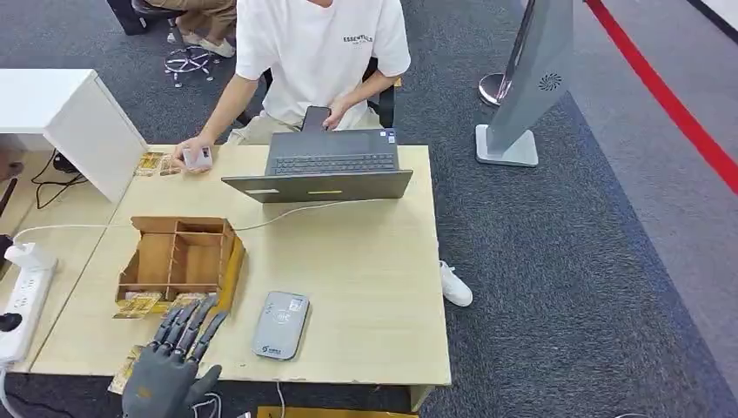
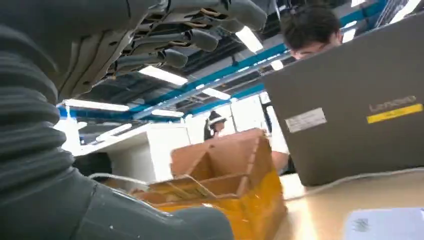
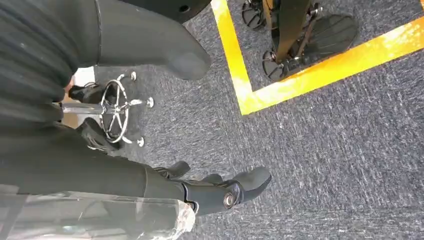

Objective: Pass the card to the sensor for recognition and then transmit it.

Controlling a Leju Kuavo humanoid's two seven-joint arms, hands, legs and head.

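Note:
Several golden cards (image 1: 139, 305) lie at the front of a brown cardboard box (image 1: 178, 257), with more cards (image 1: 124, 373) at the table's near edge. My left hand (image 1: 174, 353) hovers over them with fingers stretched toward the box, holding nothing. In the left wrist view its fingers (image 2: 190, 37) and thumb (image 2: 150, 220) stand apart, the box (image 2: 225, 170) ahead of them. The grey card sensor (image 1: 280, 325) lies flat on the table just right of this hand, and shows as a pale slab (image 2: 385, 222). My right hand (image 3: 220, 192) hangs over grey carpet, fingers apart, with nothing in it.
A grey laptop (image 1: 326, 170) stands open at the table's far side, a cable running from it. A person (image 1: 313, 52) sits behind it, one hand on a card (image 1: 198, 157) beside more cards (image 1: 157, 164). A power strip (image 1: 22, 300) and white cabinet (image 1: 61, 113) are left.

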